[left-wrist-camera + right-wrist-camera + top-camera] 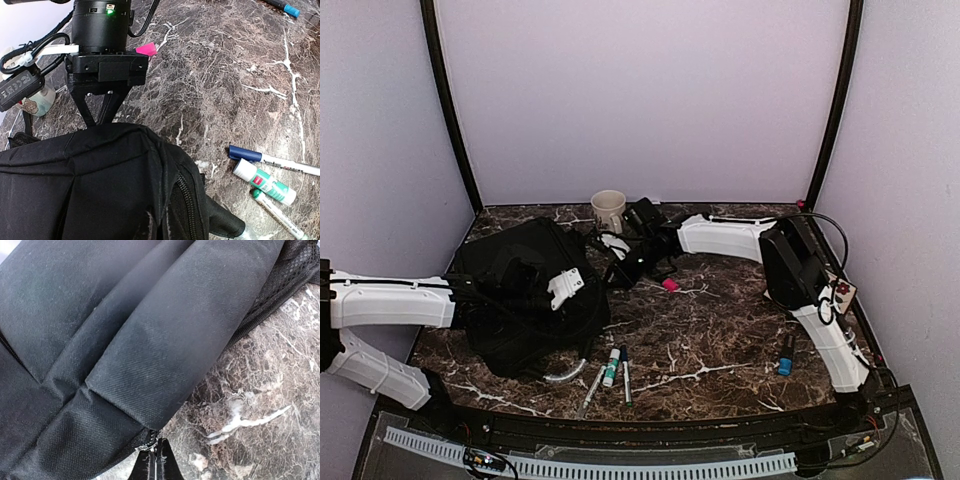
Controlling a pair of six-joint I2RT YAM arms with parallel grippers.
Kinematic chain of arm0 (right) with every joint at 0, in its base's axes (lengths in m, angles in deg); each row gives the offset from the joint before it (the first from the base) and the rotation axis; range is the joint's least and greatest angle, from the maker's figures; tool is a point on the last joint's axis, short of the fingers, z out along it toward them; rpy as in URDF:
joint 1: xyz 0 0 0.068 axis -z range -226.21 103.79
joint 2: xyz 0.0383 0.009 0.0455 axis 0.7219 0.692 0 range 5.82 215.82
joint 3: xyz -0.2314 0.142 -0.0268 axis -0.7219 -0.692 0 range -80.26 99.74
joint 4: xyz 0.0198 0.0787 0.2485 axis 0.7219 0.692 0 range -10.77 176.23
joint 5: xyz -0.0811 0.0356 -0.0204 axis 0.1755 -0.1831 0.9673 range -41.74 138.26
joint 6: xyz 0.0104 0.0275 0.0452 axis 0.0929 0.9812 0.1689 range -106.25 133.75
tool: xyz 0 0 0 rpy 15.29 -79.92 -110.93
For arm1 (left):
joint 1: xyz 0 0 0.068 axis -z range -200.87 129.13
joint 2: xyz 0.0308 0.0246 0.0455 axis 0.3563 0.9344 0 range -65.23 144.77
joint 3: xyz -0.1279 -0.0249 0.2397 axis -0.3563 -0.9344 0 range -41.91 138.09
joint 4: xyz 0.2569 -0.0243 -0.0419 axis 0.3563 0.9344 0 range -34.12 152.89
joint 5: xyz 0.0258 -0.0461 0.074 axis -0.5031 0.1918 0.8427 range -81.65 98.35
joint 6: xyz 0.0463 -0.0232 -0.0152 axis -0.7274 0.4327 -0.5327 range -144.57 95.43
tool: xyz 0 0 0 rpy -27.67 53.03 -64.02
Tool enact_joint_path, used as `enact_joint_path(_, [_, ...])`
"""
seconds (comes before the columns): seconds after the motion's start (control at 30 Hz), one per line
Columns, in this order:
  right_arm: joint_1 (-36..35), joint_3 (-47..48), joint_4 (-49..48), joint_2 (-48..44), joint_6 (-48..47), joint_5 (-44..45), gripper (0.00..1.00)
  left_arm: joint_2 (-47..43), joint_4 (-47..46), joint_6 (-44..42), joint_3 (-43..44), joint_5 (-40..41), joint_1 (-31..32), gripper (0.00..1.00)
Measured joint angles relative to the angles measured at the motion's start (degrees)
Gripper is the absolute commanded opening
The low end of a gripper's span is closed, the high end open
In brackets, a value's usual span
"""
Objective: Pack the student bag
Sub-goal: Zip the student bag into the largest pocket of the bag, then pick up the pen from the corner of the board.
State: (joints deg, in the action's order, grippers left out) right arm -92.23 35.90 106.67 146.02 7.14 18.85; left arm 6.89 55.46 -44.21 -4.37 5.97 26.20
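Opening step: the large black soft fabric student bag point(520, 305) lies at nine o'clock on the marbled tabletop point(720, 340), the right claw point(155, 465) seemingly clamped on its two-o'clock zipper and the left claw point(570, 288) unreadable, and next the right claw opens and lets go of the zipper.

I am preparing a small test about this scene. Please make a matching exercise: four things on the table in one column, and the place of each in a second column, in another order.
Things
1. student bag
2. mug
3. small pink object
4. glue stick

Places
A. at the back edge of the table
B. on the left half
C. near the middle, right of the bag
D. toward the front, between two pens

Pairs: 1-B, 2-A, 3-C, 4-D
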Motion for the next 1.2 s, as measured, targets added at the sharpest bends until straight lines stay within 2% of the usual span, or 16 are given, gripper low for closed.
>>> enact_joint_path(0.07, [0.07,0.85,0.50,0.37,0.33,-0.11,0.00,0.00,-0.15,0.04,-0.04,0.00,-0.02,0.00])
enact_joint_path(0.13, [0.13,1.03,0.87,0.39,0.96,-0.13,0.04,0.00,-0.28,0.22,-0.09,0.00,-0.02,0.00])
enact_joint_path(0.27, [0.44,0.28,0.07,0.20,1.51,0.37,0.23,0.04,-0.48,0.57,-0.11,0.04,-0.04,0.02])
enact_joint_path(0.4, [1.73,-2.01,-0.76,-1.07,0.94,2.62,0.34,0.70,-0.85,0.98,-0.11,0.02,-0.02,0.15])
enact_joint_path(0.57, [4.24,-10.25,-0.11,-9.51,-1.31,5.31,0.38,1.40,-0.50,1.07,1.16,0.00,0.09,0.45])
enact_joint_path(0.7, [6.38,-18.45,-0.48,-22.03,-3.43,7.21,0.39,1.09,0.15,0.76,4.76,0.61,0.20,0.60])
enact_joint_path(0.9, [8.92,-28.87,-1.05,-37.68,-6.67,11.74,0.42,-1.51,3.21,0.52,10.56,1.97,0.20,0.65])
enact_joint_path(1.2, [10.45,-41.77,4.33,-46.84,-13.38,20.90,0.46,-2.47,10.01,0.17,12.87,14.75,-0.42,0.79])
